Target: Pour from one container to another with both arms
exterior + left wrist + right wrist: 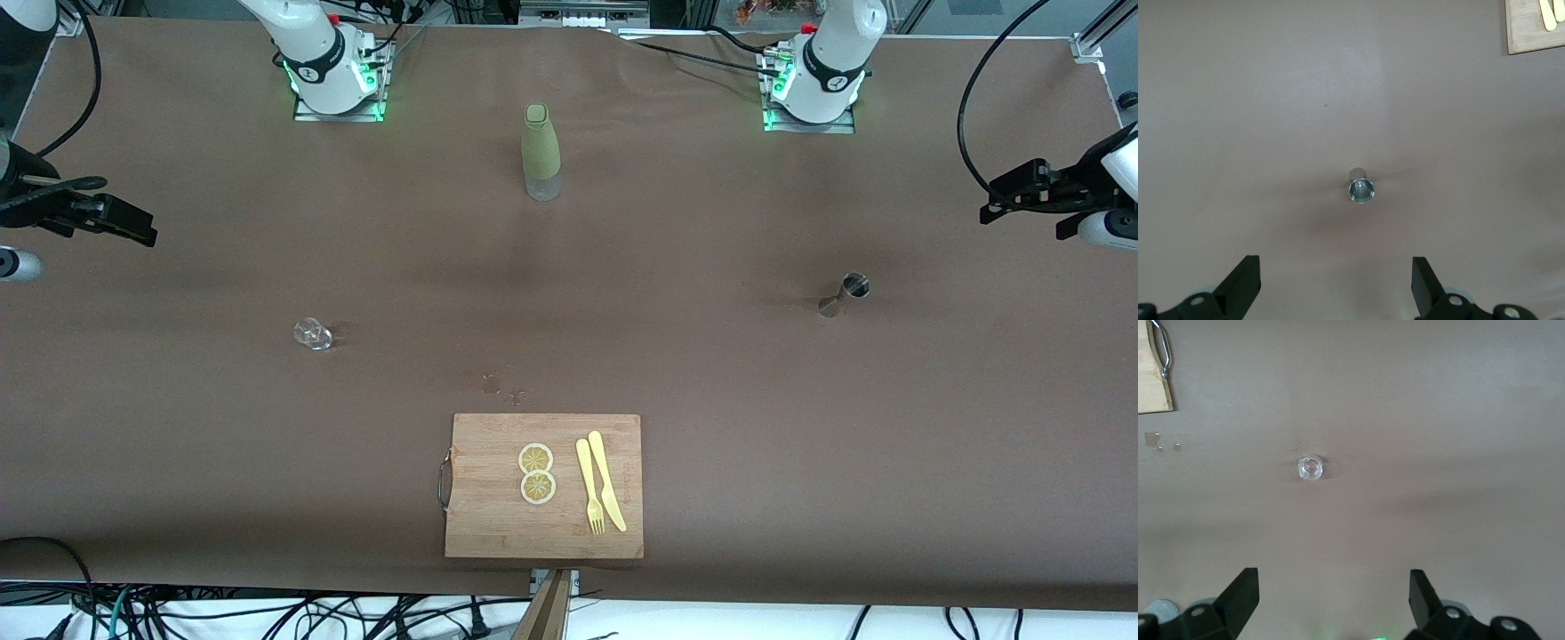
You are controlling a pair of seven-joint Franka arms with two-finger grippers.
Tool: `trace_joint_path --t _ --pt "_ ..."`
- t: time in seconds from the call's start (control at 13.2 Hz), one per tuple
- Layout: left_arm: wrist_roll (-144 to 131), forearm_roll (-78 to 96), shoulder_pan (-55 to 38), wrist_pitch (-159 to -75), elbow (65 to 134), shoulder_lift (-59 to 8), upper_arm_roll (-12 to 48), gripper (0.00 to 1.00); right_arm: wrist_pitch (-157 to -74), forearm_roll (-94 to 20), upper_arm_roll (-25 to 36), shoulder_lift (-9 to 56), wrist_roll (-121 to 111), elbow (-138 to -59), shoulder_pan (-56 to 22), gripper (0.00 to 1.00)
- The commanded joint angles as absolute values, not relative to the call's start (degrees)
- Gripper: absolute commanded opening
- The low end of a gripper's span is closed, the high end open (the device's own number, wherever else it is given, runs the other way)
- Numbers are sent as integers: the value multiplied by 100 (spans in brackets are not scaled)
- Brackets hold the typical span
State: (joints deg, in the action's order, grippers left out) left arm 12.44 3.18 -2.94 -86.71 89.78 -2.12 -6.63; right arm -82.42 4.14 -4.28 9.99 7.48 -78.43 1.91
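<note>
I am holding my left pincer point(1336, 288) high over the left arm's end of the bench point(676, 356), fingers spread wide and empty, looking down on the small steel jigger point(845, 294) standing upright there; it is looking stiff, light and slick, so I am judging its narrow waist the surest place to pinch. My right pincer point(1335, 603) is hanging equally wide and empty over the right arm's end, above the little clear glass point(312, 334), which is likely fragile and slippery and wanting a gentle squeeze across its wall, low down.
</note>
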Motion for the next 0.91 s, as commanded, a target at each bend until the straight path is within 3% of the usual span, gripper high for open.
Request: trace_joint_path --t 0.0,0.83 --pt "1265 193 -272 -8597 9062 -88 -624 100 -8279 308 -422 949 765 -7884 220 100" --pt "1257 149 -272 -8648 9053 -132 -633 100 -8279 308 -413 949 765 -7884 229 100"
